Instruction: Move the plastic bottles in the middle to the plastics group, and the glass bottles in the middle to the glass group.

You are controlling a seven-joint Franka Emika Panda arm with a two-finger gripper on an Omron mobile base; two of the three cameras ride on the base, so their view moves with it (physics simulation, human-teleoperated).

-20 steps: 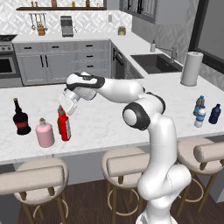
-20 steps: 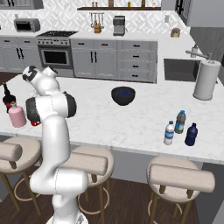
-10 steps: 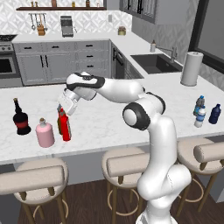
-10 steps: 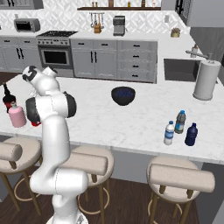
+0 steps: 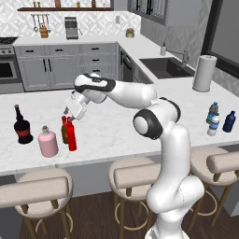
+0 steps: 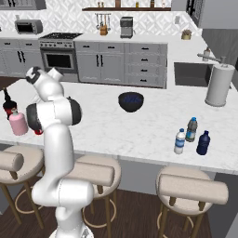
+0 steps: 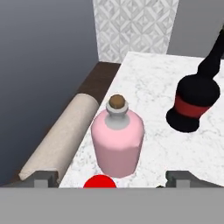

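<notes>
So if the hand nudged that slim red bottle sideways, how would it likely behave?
The slim red bottle stands tall on a narrow base, so it would probably tip rather than slide. It stands close beside the brown bottle, so it may knock that. If glass, it's rigid and likely slippery.

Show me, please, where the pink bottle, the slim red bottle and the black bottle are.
pink bottle [image 7: 117, 144], hand view, on its body.
slim red bottle [image 5: 72, 138], left base view, on its body.
black bottle [image 5: 22, 130], left base view, on its round belly.
</notes>
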